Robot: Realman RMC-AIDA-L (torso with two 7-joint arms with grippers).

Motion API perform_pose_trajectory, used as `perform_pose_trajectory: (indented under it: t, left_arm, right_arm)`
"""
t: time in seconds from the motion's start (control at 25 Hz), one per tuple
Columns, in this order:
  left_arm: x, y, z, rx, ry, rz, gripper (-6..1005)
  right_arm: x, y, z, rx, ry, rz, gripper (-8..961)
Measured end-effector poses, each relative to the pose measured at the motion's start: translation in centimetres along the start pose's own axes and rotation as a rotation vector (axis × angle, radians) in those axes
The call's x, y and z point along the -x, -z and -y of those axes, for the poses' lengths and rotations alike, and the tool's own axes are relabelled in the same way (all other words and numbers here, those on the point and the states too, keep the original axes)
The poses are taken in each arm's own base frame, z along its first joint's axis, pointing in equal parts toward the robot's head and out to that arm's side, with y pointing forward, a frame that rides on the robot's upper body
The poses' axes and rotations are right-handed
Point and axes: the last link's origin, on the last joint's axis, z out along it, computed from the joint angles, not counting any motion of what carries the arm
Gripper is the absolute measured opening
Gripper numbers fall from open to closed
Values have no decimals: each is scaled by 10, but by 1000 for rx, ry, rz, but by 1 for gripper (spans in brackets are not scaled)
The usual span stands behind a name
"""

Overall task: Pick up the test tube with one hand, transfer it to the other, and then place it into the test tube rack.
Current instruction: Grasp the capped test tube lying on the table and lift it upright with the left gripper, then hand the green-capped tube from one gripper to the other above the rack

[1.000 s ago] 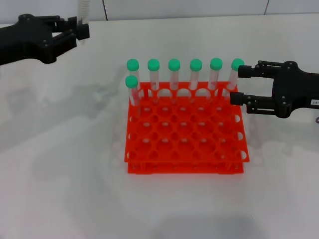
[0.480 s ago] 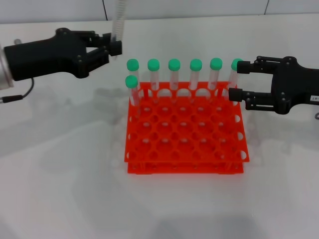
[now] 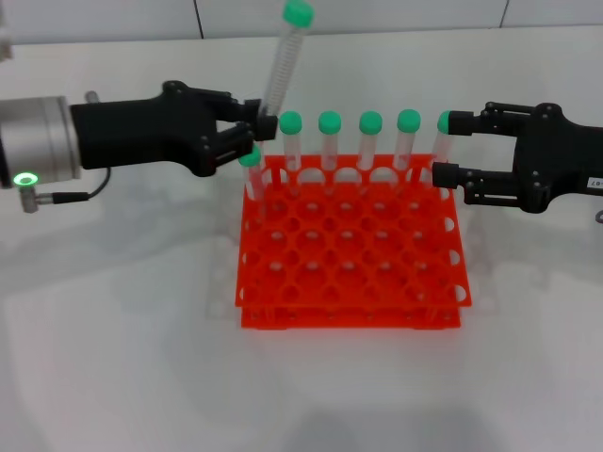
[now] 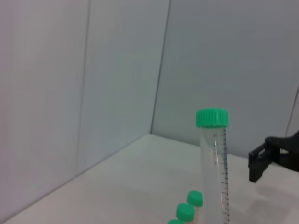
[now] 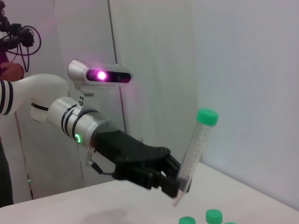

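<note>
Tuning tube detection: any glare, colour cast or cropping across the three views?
Head view: even light, soft shadows; the held clear green-capped test tube fades into the white table top. Left wrist view: the tube's lower end runs out of frame. Right wrist view: a magenta lamp flares, tinting the wall pink.

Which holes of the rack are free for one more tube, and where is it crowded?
The test tube rack is free in its near rows, toward the robot. Its far row is crowded with green-capped tubes. The left hand holds the test tube over the far left corner; the right hand, open, stands at the far right corner.
</note>
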Motion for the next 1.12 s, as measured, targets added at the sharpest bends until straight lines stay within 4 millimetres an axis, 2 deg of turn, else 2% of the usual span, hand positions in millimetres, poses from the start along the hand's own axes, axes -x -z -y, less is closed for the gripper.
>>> perform_pose_trajectory:
  t: [0.32,1.12]
  left_arm:
    - [3,-13,-3,18,-25,28,196]
    - [14,-4,-15,55,-70,-14,195]
  right_arm:
    - [2,0,0,0,0,11,694]
    - [3,-4,0,11,13,8,694]
